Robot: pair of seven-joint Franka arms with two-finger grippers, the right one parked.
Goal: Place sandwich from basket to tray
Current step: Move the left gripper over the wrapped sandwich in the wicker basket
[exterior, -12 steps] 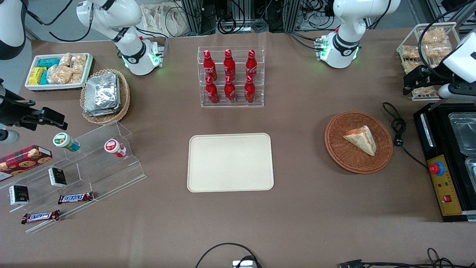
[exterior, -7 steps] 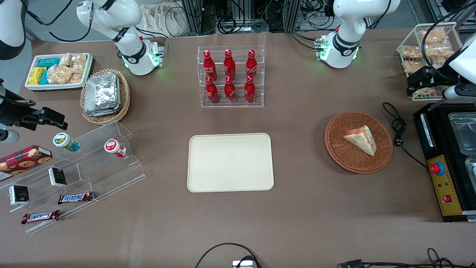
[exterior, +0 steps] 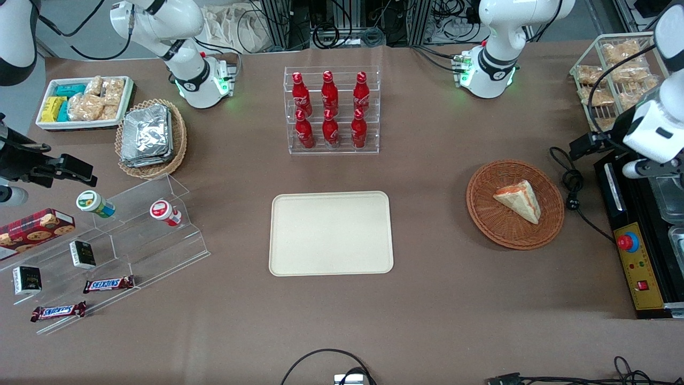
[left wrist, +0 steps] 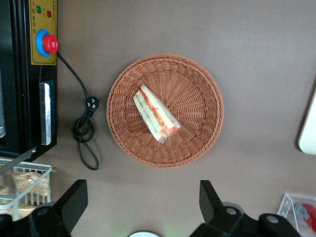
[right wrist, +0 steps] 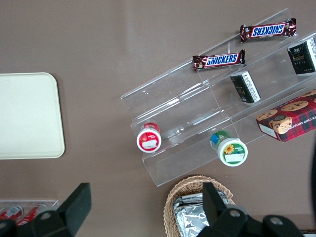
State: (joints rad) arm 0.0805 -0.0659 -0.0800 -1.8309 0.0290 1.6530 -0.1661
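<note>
The sandwich [exterior: 517, 200] lies in the round reddish-brown basket [exterior: 481, 214]; it is a pale bread wedge with orange-red and green filling. The left wrist view looks straight down on the sandwich [left wrist: 155, 113] in the basket [left wrist: 197, 98]. The cream tray [exterior: 331, 233] lies flat mid-table with nothing on it; its edge shows in the left wrist view [left wrist: 308, 133]. My left gripper [exterior: 585, 145] hangs high beside the basket, toward the working arm's end of the table. It is open and empty [left wrist: 142, 188], with bare table between its fingers.
A black appliance with a red button [exterior: 628, 241] and a coiled black cable [exterior: 572, 184] lie beside the basket. A wire rack of snacks [exterior: 609, 80] stands farther from the front camera. A rack of red bottles [exterior: 331, 109] stands farther from the front camera than the tray.
My left gripper has moved nearer the front camera and toward the basket. The sandwich, basket and tray have not moved.
</note>
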